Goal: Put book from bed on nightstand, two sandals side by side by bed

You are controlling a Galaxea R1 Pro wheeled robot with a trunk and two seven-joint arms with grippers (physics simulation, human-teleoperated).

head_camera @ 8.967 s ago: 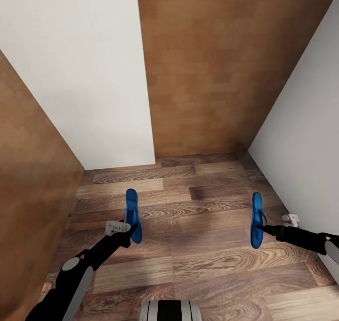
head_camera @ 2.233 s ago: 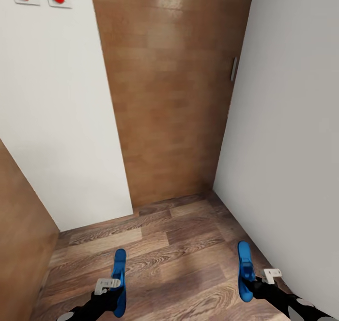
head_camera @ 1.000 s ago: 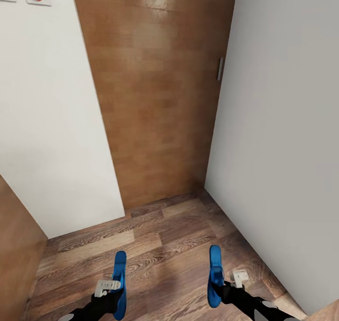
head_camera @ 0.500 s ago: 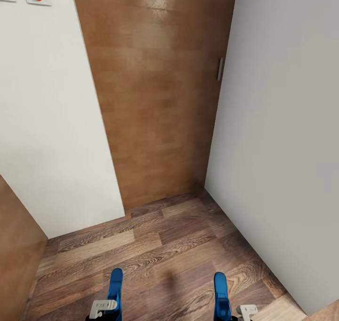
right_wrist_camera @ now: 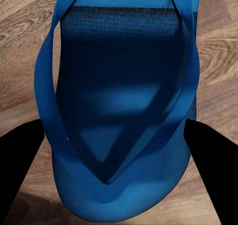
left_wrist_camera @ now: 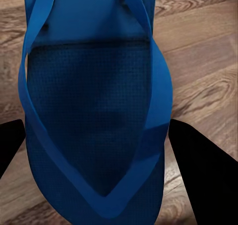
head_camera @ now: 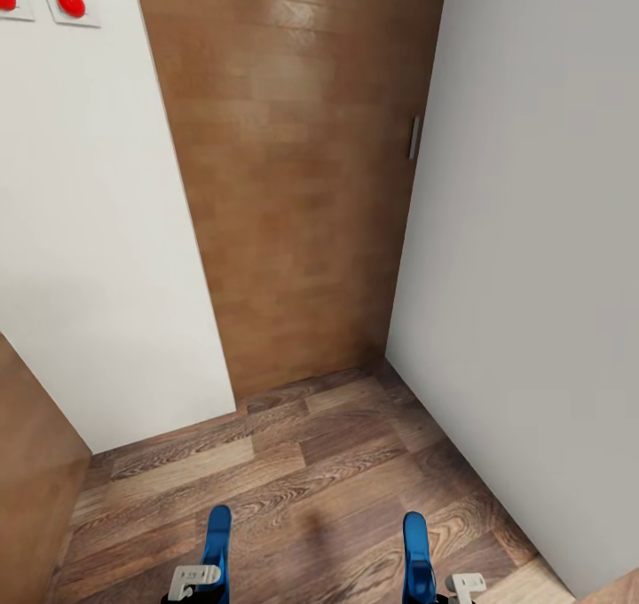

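Note:
Two bright blue sandals are in my grippers, held above the wood floor. The left sandal (head_camera: 216, 546) pokes up at the head view's bottom edge, with my left gripper (head_camera: 202, 589) shut on it. The right sandal (head_camera: 416, 551) sits likewise in my right gripper (head_camera: 441, 593). In the left wrist view the sandal (left_wrist_camera: 94, 111) lies between the two black fingers (left_wrist_camera: 203, 175), straps facing the camera. The right wrist view has its sandal (right_wrist_camera: 124, 101) between black fingers (right_wrist_camera: 20, 160) the same way. The book, the bed and the nightstand are out of view.
I face a narrow corner: a white wall (head_camera: 89, 231) at left with red buttons (head_camera: 71, 1), a white wall (head_camera: 532, 231) at right, a brown wooden door (head_camera: 302, 187) with a small handle (head_camera: 414, 138) ahead. A brown panel (head_camera: 27, 471) stands at lower left. Plank floor (head_camera: 311, 453) lies between.
Over the last second both arms have stayed still at the picture's bottom edge with the sandals still held. The view has turned slightly; earlier it turned and tilted up toward the door.

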